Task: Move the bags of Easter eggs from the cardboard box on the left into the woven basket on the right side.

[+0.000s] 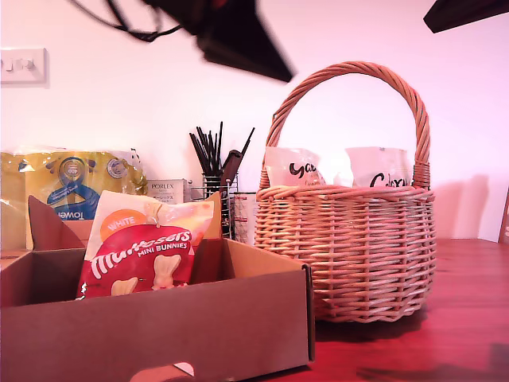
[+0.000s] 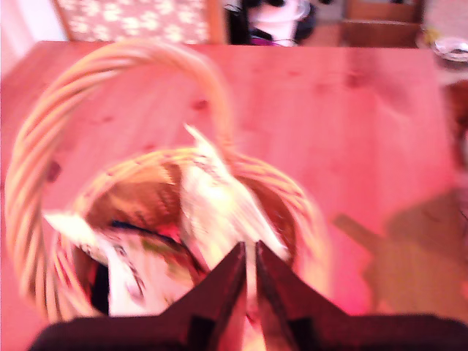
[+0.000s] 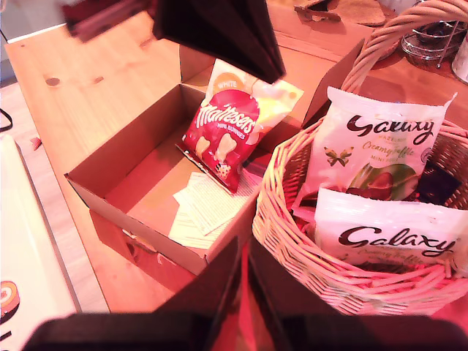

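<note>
In the exterior view, from left: the Maltesers bag (image 1: 143, 251) leans upright in the cardboard box (image 1: 159, 318); the woven basket (image 1: 350, 247) holds Galaxy bags (image 3: 380, 146). My first end effector (image 2: 248, 256), narrow and empty, hovers over the basket; my second end effector (image 3: 243, 252), likewise narrow, looks down between both.

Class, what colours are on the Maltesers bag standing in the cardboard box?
Red, white and orange, clearest in the second wrist view: Maltesers bag.

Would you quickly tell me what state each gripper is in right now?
My first gripper: shut, holding nothing.
My second gripper: shut, holding nothing.
</note>
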Robot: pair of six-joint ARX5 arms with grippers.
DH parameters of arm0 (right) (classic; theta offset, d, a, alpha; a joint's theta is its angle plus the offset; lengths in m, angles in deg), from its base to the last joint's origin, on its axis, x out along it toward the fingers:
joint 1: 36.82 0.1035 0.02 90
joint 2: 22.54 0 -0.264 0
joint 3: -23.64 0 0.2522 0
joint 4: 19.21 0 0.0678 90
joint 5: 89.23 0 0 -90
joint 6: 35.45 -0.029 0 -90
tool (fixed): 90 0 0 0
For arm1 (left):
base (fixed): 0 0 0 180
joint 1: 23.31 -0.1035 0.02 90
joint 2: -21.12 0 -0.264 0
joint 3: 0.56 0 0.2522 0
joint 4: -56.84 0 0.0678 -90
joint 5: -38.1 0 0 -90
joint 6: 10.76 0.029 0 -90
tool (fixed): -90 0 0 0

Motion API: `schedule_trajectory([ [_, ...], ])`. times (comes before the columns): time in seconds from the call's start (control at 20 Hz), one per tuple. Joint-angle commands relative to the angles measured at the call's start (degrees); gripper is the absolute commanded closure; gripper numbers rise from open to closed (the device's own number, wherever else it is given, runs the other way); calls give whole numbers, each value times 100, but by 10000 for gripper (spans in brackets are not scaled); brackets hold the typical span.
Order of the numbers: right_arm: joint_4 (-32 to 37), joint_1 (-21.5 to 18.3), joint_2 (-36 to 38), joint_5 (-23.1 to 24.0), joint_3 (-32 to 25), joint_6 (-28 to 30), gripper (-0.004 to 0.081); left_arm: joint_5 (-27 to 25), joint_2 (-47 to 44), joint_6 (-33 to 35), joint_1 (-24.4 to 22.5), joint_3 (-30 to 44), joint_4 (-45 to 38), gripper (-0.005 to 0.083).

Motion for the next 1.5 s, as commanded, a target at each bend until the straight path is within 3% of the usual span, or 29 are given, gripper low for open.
schedule_trajectory([
  [0.0, 2, 22, 2, 70, -26, 59, 783, 20, -323, 70, -310, 487, 2, 794],
  [0.25, 4, 22, 2, 192, -26, 66, 783, 103, -802, 597, -1790, 1036, 247, 794],
  [0.4, 4, 20, 2, 195, -26, 66, 783, 269, -765, 732, -2249, 1036, -7, 756],
  [0.45, 9, 22, 2, 192, -26, 63, 783, 269, -719, 730, -2345, 1036, -157, 611],
  [0.55, 11, 22, 0, 192, -26, 63, 783, 129, -577, 743, -2465, 1036, -420, 197],
  [0.6, 11, 22, 0, 192, -26, 66, 783, -13, -481, 876, -2465, 1036, -509, 83],
  [1.05, 9, 22, 0, 190, -26, 63, 783, -127, 636, 1196, -2455, 1034, -721, 61],
  [1.45, 55, 24, 0, 188, -26, 63, 783, 201, 844, 1093, -1952, 1034, 291, 64],
])
